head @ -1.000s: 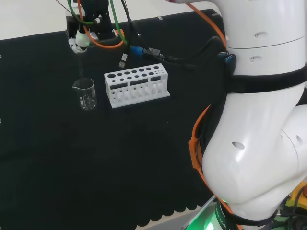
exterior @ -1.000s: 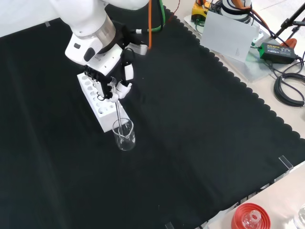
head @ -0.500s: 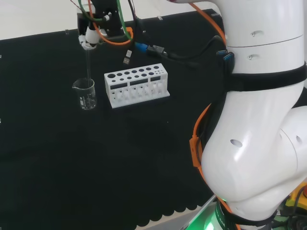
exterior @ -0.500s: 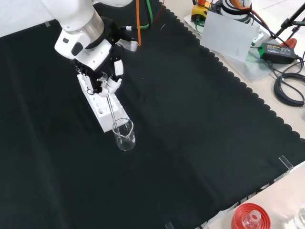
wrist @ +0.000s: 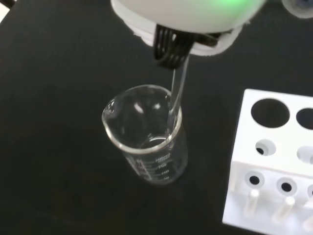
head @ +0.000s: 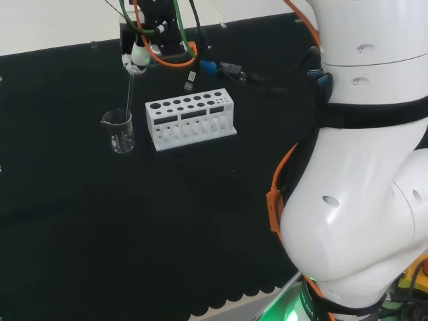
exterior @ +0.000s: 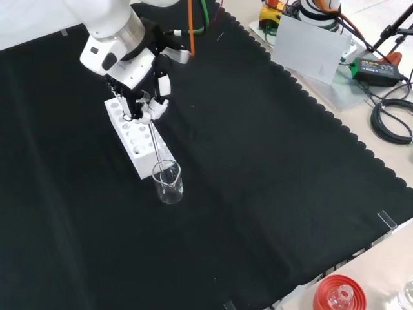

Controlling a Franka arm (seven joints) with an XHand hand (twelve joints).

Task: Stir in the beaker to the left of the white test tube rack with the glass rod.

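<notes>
Glass rod (exterior: 157, 145), pinched in the hand's (exterior: 147, 103) curled fingers, leans against the beaker (exterior: 168, 183) rim, seemingly; a hard sideways sweep could tip it.

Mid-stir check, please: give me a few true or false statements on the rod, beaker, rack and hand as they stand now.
1. The hand pinches the glass rod at its top end. True.
2. The rod's lower end is inside the beaker. True; the wrist view shows it against the inner wall near the rim.
3. The beaker lies tipped on its side. False; it stands upright on the cloth.
4. The rack is full of test tubes. False; its top holes look empty in the head view.
5. In the head view the beaker stands right of the rack. False; it stands to the rack's left.
</notes>
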